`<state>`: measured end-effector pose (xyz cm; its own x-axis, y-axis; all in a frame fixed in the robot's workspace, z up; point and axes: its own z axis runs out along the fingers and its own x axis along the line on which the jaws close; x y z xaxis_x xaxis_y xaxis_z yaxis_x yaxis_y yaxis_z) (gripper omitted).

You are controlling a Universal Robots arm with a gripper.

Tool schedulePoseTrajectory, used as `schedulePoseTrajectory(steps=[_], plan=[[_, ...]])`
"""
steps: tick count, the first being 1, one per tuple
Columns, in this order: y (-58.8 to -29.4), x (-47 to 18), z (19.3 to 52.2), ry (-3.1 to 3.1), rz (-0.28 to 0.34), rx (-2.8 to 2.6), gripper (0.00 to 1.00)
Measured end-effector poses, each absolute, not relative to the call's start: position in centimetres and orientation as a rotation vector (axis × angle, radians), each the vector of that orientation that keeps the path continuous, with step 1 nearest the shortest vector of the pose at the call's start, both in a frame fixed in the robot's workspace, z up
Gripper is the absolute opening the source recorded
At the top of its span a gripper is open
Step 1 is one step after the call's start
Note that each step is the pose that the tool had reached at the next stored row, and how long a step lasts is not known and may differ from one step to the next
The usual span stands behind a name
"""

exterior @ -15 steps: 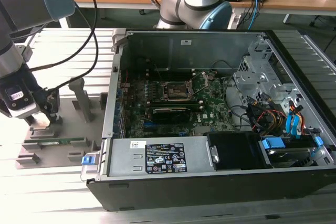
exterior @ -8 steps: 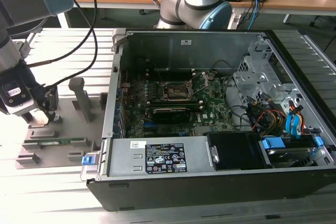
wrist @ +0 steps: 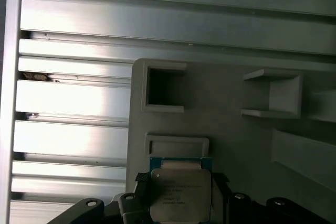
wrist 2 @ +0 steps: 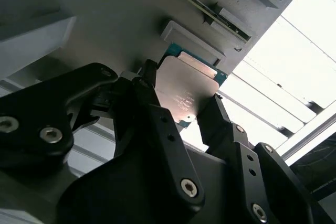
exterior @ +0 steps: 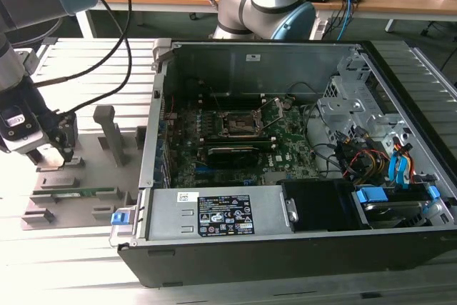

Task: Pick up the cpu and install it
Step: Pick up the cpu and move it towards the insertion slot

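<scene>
The cpu is a thin square chip with a dull silvery top and a green rim. It is held just above the grey fixture plate at the exterior view's left, and the first wrist view shows the cpu just below a raised grey lip. My gripper hangs low over that plate. Its black fingers press against two opposite edges of the chip. The chip is off the plate. The dark square socket sits open on the motherboard inside the computer case.
The open computer case fills the middle and the exterior view's right, with cables and drive bays inside. A long green memory stick lies in the fixture plate, and a grey upright post stands on it. Ribbed aluminium table surrounds the plate.
</scene>
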<state>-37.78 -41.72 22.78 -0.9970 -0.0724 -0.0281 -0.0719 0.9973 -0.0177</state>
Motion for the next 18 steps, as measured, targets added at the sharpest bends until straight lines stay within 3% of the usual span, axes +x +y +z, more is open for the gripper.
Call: schedulePoseTrajectory(steps=[18], plan=[[-41.7,-37.8,25.6,3.111,-0.026,-0.112,0.55]])
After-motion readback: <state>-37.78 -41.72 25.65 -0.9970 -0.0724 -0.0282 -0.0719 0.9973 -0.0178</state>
